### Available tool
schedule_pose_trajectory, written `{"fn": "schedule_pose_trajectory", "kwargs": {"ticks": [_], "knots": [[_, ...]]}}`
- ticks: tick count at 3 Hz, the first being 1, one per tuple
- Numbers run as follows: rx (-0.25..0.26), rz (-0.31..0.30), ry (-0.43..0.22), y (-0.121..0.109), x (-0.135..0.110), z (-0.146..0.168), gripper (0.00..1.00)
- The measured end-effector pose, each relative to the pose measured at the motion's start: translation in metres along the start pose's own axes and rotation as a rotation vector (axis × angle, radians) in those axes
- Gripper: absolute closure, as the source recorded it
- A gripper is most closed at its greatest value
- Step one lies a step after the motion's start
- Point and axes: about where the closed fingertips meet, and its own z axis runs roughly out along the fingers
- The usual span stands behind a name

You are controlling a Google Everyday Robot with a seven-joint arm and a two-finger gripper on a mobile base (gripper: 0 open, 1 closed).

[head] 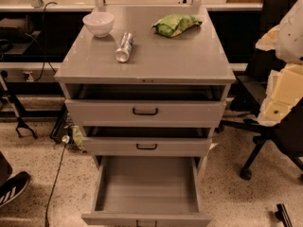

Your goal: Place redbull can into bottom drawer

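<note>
Rightward, end effector (pixel 279 103) beyond cabinet (pixel 165 56) edge.

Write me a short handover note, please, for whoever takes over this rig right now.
Gripper: at the right edge of the view, off to the side of the cabinet and well away from the can.
Redbull can: lying on its side on the cabinet top, between the white bowl and the green bag.
Bottom drawer: pulled open, nothing inside.
Done: the drawer is open.
Left: grasp the can, lower it into the drawer, release.
</note>
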Motion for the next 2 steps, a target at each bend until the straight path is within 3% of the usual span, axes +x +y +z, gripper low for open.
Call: {"fn": "schedule_pose_trajectory", "kwargs": {"ticks": [1, 2], "knots": [[0.000, 0.000, 0.000, 0.0000, 0.0000, 0.0000, 0.00], [0.002, 0.046, -0.045, -0.0028, -0.0042, 0.0019, 0.00]]}}
